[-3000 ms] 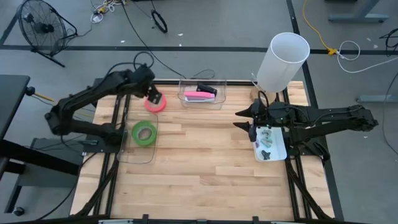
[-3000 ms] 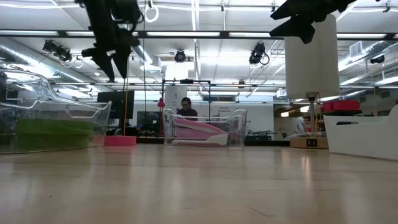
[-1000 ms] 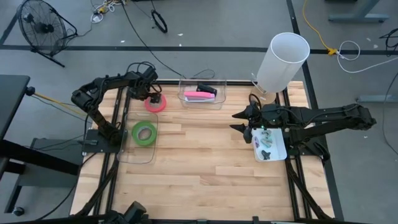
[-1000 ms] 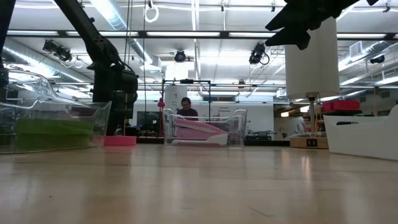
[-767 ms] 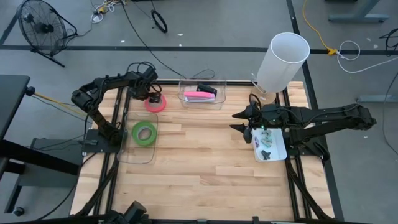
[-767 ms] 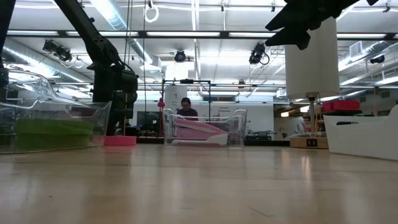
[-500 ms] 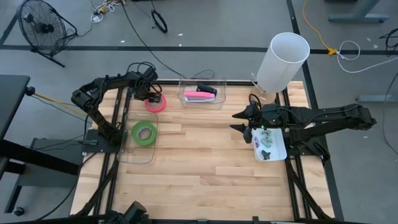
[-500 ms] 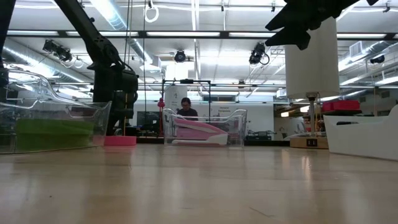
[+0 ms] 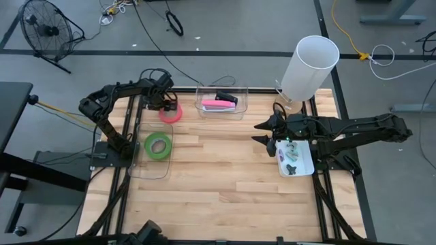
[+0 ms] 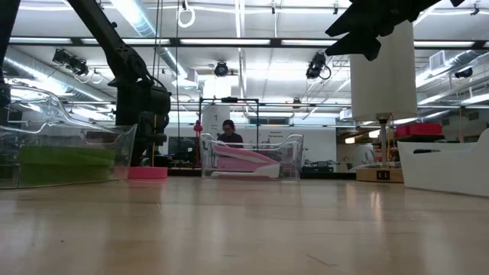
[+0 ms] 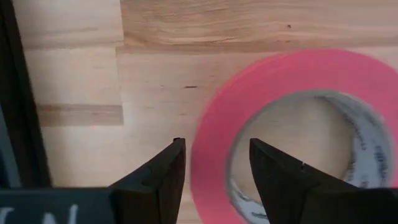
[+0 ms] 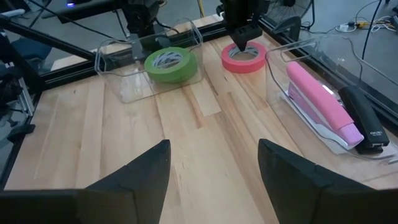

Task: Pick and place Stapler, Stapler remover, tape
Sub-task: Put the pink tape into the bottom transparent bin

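A pink tape roll lies flat on the table at the far left. My left gripper points down over it and is part open around its ring wall. A green tape roll lies in a clear bin nearer the front. A pink stapler lies in another clear bin at the far edge, beside a black piece. My right gripper hangs open above the table's right half, holding nothing. I cannot tell which thing is the stapler remover. My left gripper has the pink tape's ring wall between its two fingers, one finger outside the ring and the other inside the open centre. The fingers come from above, pointing down. The roll lies flat on the table.
A white tray with small pale and dark pieces sits at the right edge under my right arm. A tall white cylinder stands at the far right corner. Black frame rails run along the table's left side. Bare wood fills the middle.
My left gripper has come down over the pink tape and has rolled about its own pointing line. The tape lies where it was.
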`<state>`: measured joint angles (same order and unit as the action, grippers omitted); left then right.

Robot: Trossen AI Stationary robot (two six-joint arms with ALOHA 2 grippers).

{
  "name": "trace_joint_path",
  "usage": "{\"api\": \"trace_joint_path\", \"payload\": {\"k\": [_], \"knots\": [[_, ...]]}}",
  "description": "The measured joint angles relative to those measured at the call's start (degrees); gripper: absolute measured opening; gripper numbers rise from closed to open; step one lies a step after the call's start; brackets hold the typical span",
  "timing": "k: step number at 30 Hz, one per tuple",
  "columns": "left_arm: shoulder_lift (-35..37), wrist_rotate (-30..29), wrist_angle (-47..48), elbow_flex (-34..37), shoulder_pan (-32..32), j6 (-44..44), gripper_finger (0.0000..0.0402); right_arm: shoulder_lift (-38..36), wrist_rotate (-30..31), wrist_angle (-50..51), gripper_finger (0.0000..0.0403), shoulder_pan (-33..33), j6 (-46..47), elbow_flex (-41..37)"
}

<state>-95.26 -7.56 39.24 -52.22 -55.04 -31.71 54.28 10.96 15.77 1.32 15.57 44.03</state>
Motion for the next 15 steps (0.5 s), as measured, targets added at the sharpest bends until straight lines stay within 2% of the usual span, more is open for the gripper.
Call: {"api": "trace_joint_path", "payload": {"k": [15], "knots": [[0.0, 4.5, 0.4, 0.1, 0.1, -10.0, 0.0181, 0.0, 0.0, 0.0, 0.0239, 0.0, 0.0, 0.0]]}}
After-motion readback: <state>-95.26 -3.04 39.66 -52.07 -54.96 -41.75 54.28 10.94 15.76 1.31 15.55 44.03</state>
